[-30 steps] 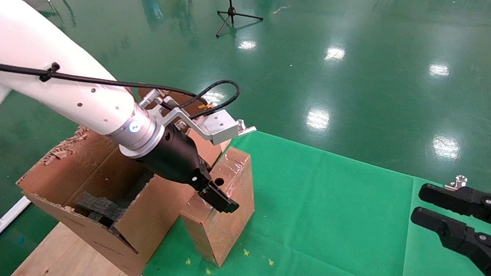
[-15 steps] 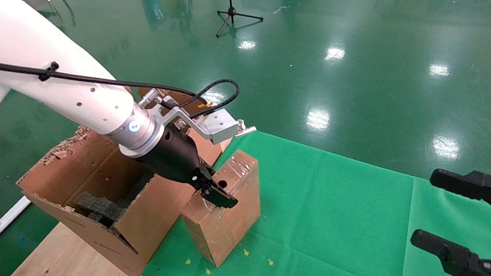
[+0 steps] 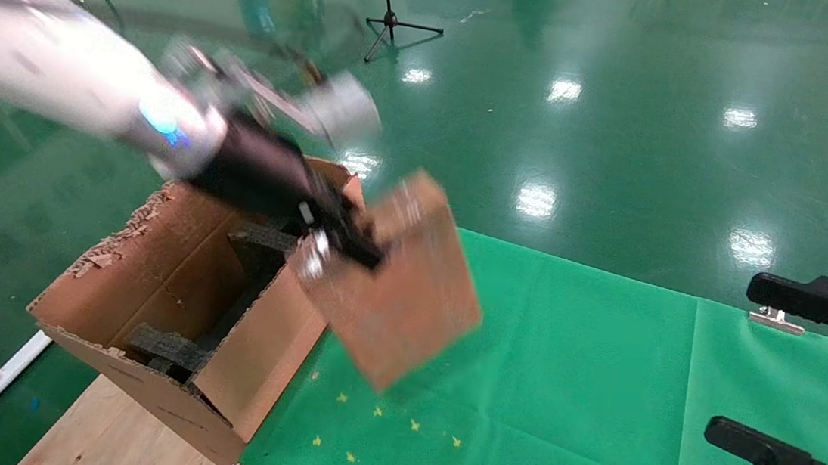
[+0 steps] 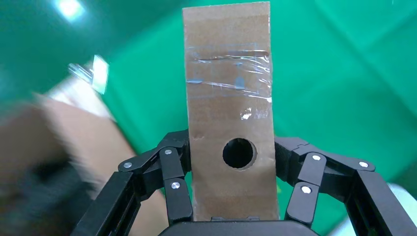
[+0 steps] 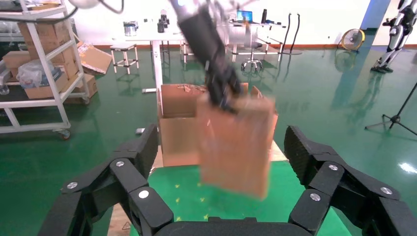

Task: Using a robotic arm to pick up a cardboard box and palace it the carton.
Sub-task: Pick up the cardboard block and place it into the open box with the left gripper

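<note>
Change: half a second ago the cardboard box (image 3: 401, 284) stood on the green cloth (image 3: 598, 372); now it hangs clear of it.
Left tool (image 4: 231, 194): clamped on the box's end with the round hole.
Box position: above the desk's left edge, beside the carton (image 3: 172, 300).
Meaning: pickup done; carrying over remains.
Right tool (image 5: 223, 167): fingers apart, idle at the right edge.

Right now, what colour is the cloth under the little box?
Bright green cloth with tiny yellow stars, seen best in the head view.

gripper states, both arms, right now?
Left gripper: closed on the cardboard box, lifted beside the carton.
Right gripper: open, empty, off to the right.
</note>
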{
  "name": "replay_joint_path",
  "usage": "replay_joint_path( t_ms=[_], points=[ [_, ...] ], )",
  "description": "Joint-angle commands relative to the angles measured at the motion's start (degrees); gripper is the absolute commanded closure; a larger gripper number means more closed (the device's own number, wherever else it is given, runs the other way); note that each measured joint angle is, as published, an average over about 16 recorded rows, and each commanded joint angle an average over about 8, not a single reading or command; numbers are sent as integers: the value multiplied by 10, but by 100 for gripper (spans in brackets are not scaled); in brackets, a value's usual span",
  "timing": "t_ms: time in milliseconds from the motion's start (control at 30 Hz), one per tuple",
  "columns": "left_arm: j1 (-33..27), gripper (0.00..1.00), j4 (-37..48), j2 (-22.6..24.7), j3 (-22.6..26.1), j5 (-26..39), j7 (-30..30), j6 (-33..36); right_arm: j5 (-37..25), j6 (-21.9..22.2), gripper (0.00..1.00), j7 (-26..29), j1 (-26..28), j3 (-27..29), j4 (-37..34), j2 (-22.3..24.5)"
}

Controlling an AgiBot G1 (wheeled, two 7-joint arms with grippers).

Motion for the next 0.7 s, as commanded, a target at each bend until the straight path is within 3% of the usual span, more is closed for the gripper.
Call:
replay_joint_path(
  t_ms=[33,167,367,700],
  points=[
    [-21,100,10,-12,-16,-16,20,0,0,0,0,0,0,0,0,0],
    [-68,100,46,-40,-34,-1,69,-6,0,0,0,0,0,0,0,0],
    [-118,100,98,-75,-28,82,127,-16,0,0,0,0,0,0,0,0],
    [-95,100,209,-83,14,166,190,-34,0,0,0,0,0,0,0,0]
  ],
)
